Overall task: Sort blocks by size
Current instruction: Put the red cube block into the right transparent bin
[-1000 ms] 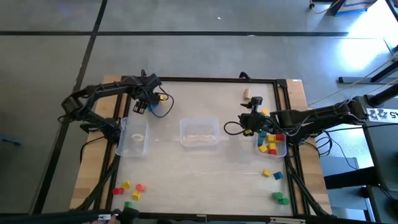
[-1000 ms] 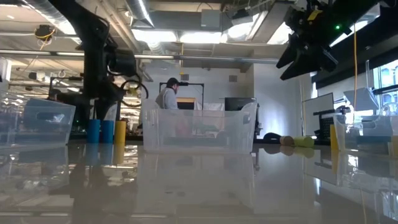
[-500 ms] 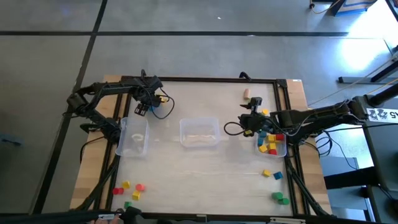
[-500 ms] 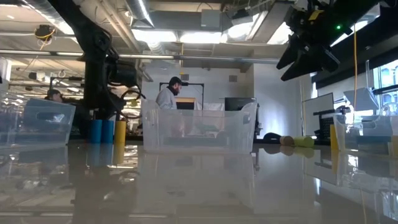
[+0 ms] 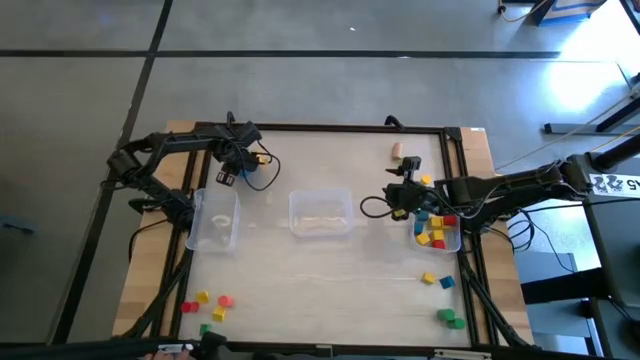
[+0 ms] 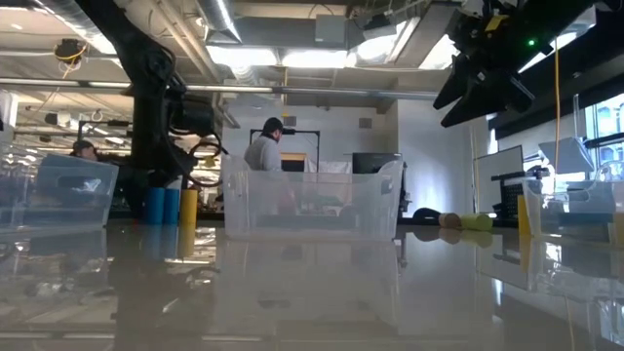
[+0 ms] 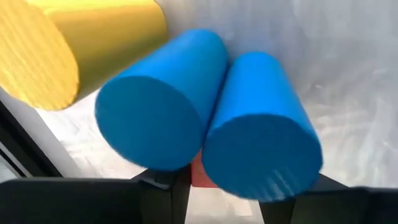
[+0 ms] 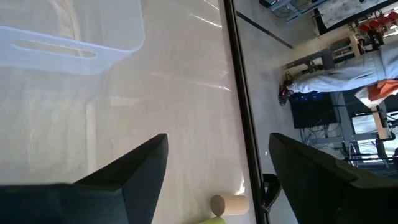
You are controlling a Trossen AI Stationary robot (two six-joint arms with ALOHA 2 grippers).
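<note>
Left gripper [image 5: 228, 176] low at far-left blue cylinders [image 7: 205, 134], fingers' spread unclear | right gripper [image 8: 214, 163] open, empty | cylinders light, rigid, roll-prone: pinch round sides.

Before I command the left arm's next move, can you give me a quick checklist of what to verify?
1. Left gripper lined up on a target: ok; two blue cylinders and a yellow cylinder fill its wrist view.
2. Left gripper holding anything: cannot tell.
3. Right gripper out of the way: ok; it hangs open and empty, up off the table, on the right side beside the right bin.
4. Middle bin free to receive: ok; it looks empty.
5. Sorting finished: not ok; loose blocks lie along the near edge.
</note>
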